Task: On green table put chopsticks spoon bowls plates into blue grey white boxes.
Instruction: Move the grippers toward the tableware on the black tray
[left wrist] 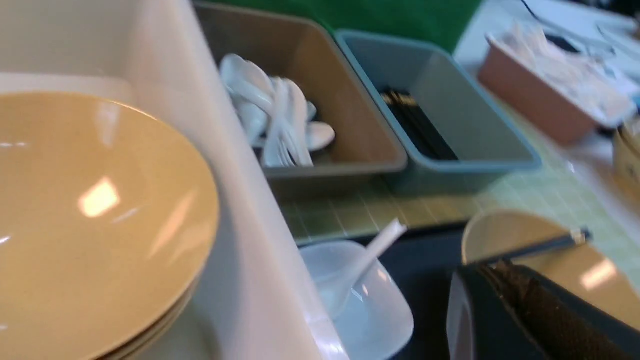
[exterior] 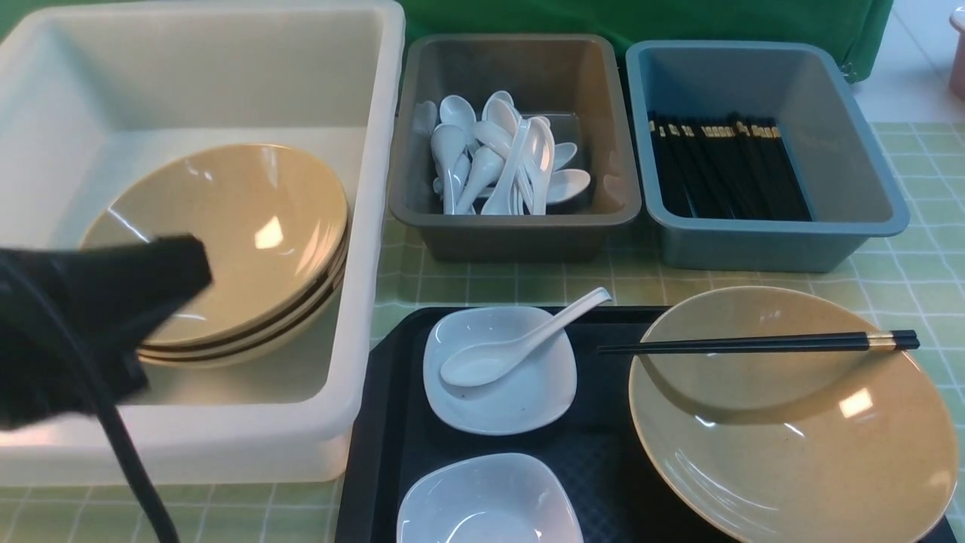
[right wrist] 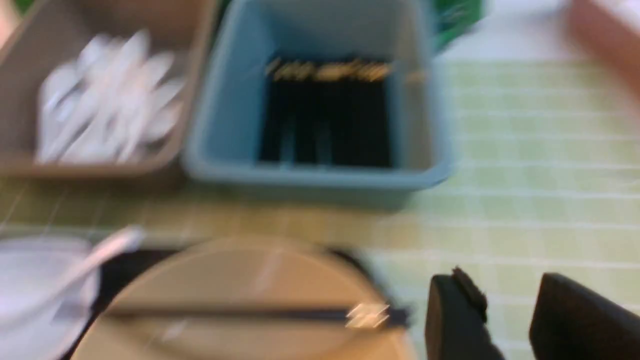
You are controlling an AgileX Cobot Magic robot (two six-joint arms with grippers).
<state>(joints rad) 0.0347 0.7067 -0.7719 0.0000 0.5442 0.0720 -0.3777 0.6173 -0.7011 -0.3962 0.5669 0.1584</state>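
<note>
Black plastic tray sits at the near edge of the green checked tablecloth, right of centre, with its front cut off from sight. Nearest on it is the near dish, glossy white and rounded-square, only partly seen. Behind it the far dish, of the same shape, cradles a loose spoon, its scoop in the dish and its handle propped over the rim. On the tray's right side rests a wide, shallow tan bowl with a speckled glaze. A loose pair of chopsticks, black with gold bands, lies across its far rim.

The right gripper hovers over the cloth just right of that bowl, its black fingers apart and nothing between them. It appears only in its own blurred wrist view.

Along the left edge, the large white box holds stacked bowls, tan and nested. The left gripper, a matt black mass trailing a cable, hangs over the stack's near side. Its fingers are shut.

Toward the far edge, the grey box holds piled spoons in smooth white. Just beside it, toward the far right corner, the blue box holds boxed chopsticks laid side by side.
</note>
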